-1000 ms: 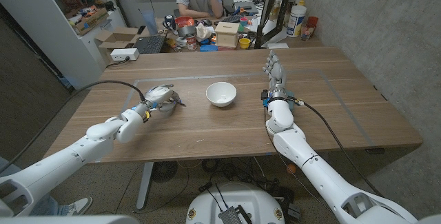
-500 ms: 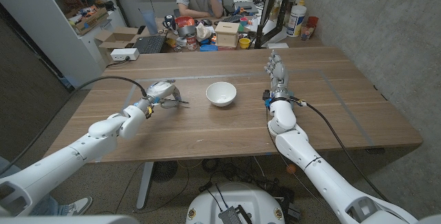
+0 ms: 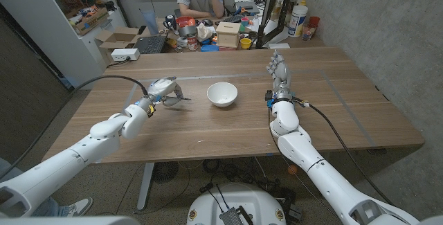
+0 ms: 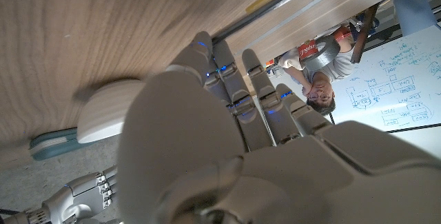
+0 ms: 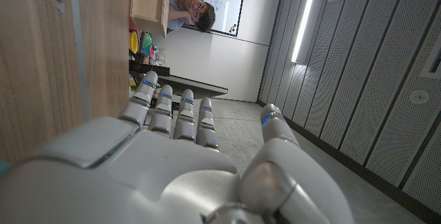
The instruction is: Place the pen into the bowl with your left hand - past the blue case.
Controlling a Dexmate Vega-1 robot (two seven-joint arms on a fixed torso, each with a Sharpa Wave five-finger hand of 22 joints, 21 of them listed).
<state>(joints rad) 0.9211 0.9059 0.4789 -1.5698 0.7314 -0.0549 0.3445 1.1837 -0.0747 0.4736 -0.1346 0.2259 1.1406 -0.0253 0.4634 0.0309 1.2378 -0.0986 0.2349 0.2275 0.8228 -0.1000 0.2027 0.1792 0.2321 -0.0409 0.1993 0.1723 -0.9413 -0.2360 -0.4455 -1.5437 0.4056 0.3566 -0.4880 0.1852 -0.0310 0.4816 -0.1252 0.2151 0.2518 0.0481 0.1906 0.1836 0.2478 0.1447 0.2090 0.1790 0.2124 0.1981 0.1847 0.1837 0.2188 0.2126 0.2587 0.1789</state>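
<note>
A white bowl (image 3: 222,94) stands at the middle of the wooden table (image 3: 228,124); it also shows past my fingers as the bowl (image 4: 103,110) in the left wrist view. My left hand (image 3: 163,88) hovers left of the bowl, fingers curled around a thin dark pen (image 3: 180,99) whose end points toward the bowl. A gap of bare wood lies between pen and bowl. My right hand (image 3: 277,69) hovers level right of the bowl, fingers straight, holding nothing. In the left wrist view a teal-blue shape (image 4: 52,144) lies beside the bowl; I cannot tell what it is.
A person sits behind the table's far edge at a cluttered desk (image 3: 208,34) with boxes, cans and bottles. A cardboard box (image 3: 116,39) and shelves stand at the back left. A black cable (image 3: 332,131) trails across the table from my right arm.
My left hand has lifted and moved away from me and slightly toward the bowl, carrying the pen. The right hand and bowl have stayed put.
</note>
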